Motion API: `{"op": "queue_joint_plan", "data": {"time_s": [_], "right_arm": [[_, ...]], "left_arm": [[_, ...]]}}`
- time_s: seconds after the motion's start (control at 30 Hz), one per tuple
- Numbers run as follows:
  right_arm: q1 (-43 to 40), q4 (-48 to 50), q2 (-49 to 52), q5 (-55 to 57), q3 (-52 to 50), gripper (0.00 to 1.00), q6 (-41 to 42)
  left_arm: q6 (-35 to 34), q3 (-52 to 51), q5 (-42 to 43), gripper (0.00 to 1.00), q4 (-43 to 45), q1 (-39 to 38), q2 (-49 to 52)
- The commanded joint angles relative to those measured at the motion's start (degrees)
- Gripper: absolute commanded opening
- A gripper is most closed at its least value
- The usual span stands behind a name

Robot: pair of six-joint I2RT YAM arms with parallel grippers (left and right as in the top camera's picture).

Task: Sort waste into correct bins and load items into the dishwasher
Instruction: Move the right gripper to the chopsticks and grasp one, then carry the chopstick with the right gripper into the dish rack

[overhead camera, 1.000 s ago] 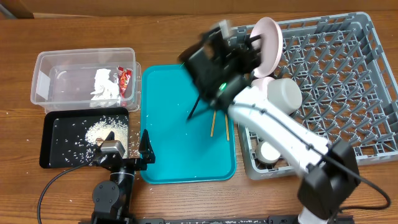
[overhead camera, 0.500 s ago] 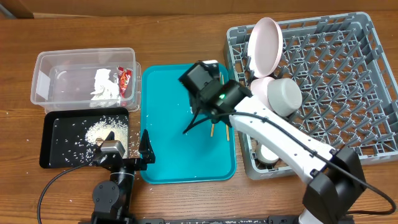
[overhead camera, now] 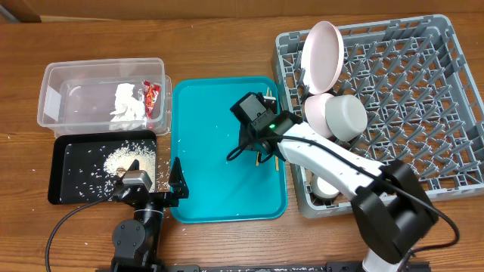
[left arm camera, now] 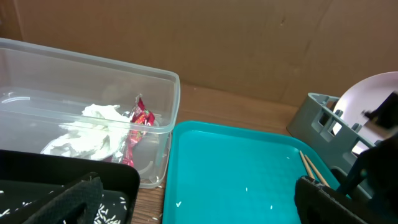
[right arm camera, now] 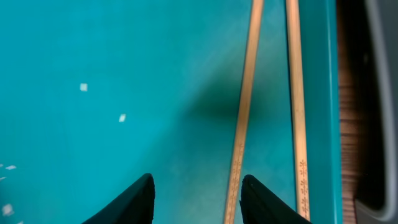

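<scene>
Two wooden chopsticks (right arm camera: 245, 112) lie side by side on the teal tray (overhead camera: 204, 113) near its right edge; they are partly covered in the overhead view (overhead camera: 259, 159). My right gripper (right arm camera: 196, 193) is open and empty, low over the tray (overhead camera: 243, 147), its right finger beside the left chopstick. My left gripper (left arm camera: 199, 208) is open and empty at the tray's front left (overhead camera: 155, 175). The grey dish rack (overhead camera: 423, 91) holds a pink plate (overhead camera: 324, 53), a bowl (overhead camera: 344, 117) and a cup (overhead camera: 327, 185).
A clear tub (overhead camera: 60, 75) at the back left holds a white napkin (overhead camera: 127, 102) and a red wrapper (overhead camera: 151, 94). A black tray (overhead camera: 60, 174) in front of it holds rice (overhead camera: 128, 159). A few rice grains lie on the teal tray.
My right gripper has moved from the rack's left edge down over the teal tray and now sits low over the chopsticks. The left arm has not moved.
</scene>
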Motion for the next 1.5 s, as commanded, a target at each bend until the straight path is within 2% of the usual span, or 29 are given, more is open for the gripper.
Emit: {"op": "queue_joint_plan", "data": {"time_s": [0.0,0.17,0.33,0.37,0.43,0.47,0.5,0.67,0.8,0.93,1.03,1.1,1.27,1.47], "right_arm": [[-0.59,0.20,3.19,-2.19,-0.24,0.47,1.55],[-2.54,-0.02,4.26,-4.20,-0.24,0.46,6.08],[-3.85,0.11,6.43,-12.37,-0.26,0.41,6.80],[-3.85,-0.07,7.28,-13.62,-0.26,0.38,6.91],[-3.85,-0.28,8.87,-15.85,-0.26,0.13,7.43],[-3.85,-0.26,9.16,-16.83,-0.24,0.06,7.67],[-3.85,-0.28,9.18,-17.03,-0.24,0.04,8.31],[-3.72,-2.60,6.78,-16.09,2.27,0.04,7.98],[-3.74,-6.43,1.16,-10.64,5.79,0.04,2.71],[-3.74,-10.05,-6.84,-0.22,10.60,0.04,-9.60],[-4.74,-9.90,-11.19,2.45,11.63,0.04,-21.31],[-6.10,-10.62,-12.70,3.02,11.63,0.04,-25.92],[-11.15,-14.69,-11.45,3.10,9.97,0.04,-29.83],[-17.70,-16.61,-5.33,0.24,9.01,0.04,-31.63]], "left_arm": [[-0.55,-0.26,-0.31,1.00,0.22,0.33,-0.55],[-0.55,-0.26,-0.31,1.00,0.22,0.33,-0.55],[-0.55,-0.26,-0.31,1.00,0.22,0.33,-0.55],[-0.55,-0.26,-0.31,1.00,0.22,0.33,-0.55],[-0.55,-0.26,-0.31,1.00,0.22,0.33,-0.55],[-0.55,-0.26,-0.31,1.00,0.22,0.33,-0.55],[-0.55,-0.26,-0.31,1.00,0.22,0.33,-0.55],[-0.57,-0.26,-0.31,1.00,0.22,0.33,-0.55],[-0.57,-0.26,-0.31,1.00,0.22,0.33,-0.55],[-0.57,-0.26,-0.31,1.00,0.22,0.33,-0.55],[-0.57,-0.26,-0.31,1.00,0.22,0.33,-0.55],[-0.57,-0.26,-0.31,1.00,0.22,0.33,-0.55],[-0.57,-0.26,-0.31,1.00,0.22,0.33,-0.55],[-0.55,-0.26,-0.31,1.00,0.24,0.33,-0.55]]}}
